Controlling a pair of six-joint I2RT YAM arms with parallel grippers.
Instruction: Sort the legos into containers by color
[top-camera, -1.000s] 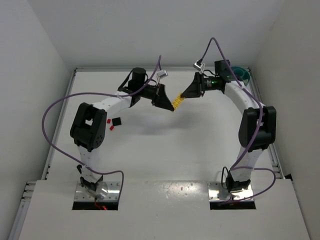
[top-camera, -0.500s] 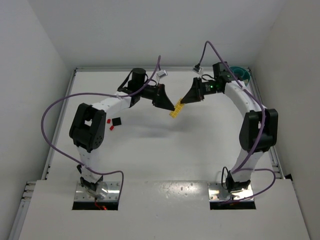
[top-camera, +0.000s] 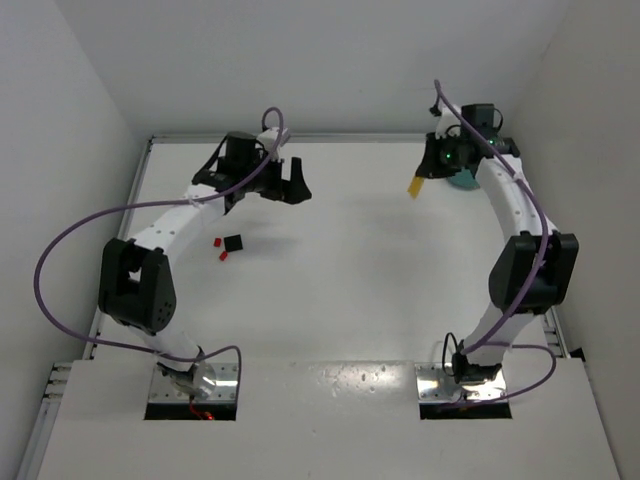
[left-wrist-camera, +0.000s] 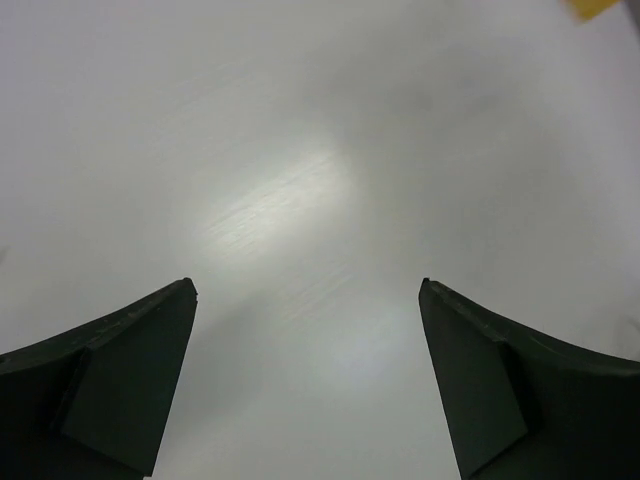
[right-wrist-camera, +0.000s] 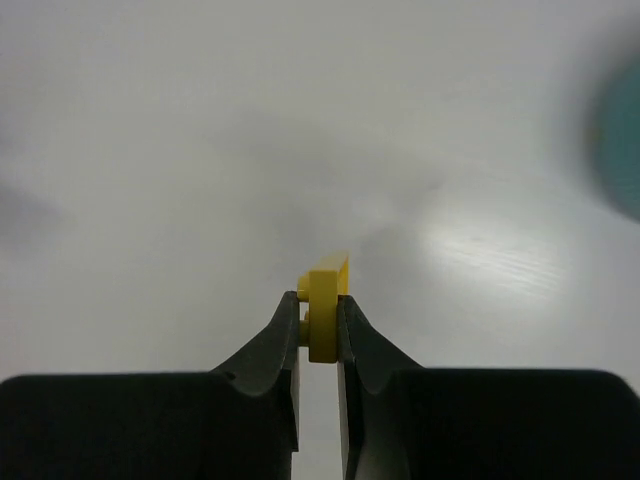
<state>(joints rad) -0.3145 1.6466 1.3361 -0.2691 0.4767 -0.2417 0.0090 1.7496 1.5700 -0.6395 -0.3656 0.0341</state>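
My right gripper is shut on a yellow lego and holds it in the air at the back right. In the right wrist view the thin yellow lego stands on edge between the fingertips of that gripper. The teal bowl lies just right of it, mostly hidden behind the arm; it shows as a teal blur at the frame edge. My left gripper hangs open and empty at the back left, its fingers wide apart over bare table. Two red legos and a black lego lie on the table near the left arm.
White walls close in the table at the back and on both sides. A purple cable loops off each arm. A yellow blur shows at the top right corner of the left wrist view.
The left gripper opened, let go of the yellow lego and drew back to the left. The right gripper stayed shut on the lego and carried it right, close to the bowl.
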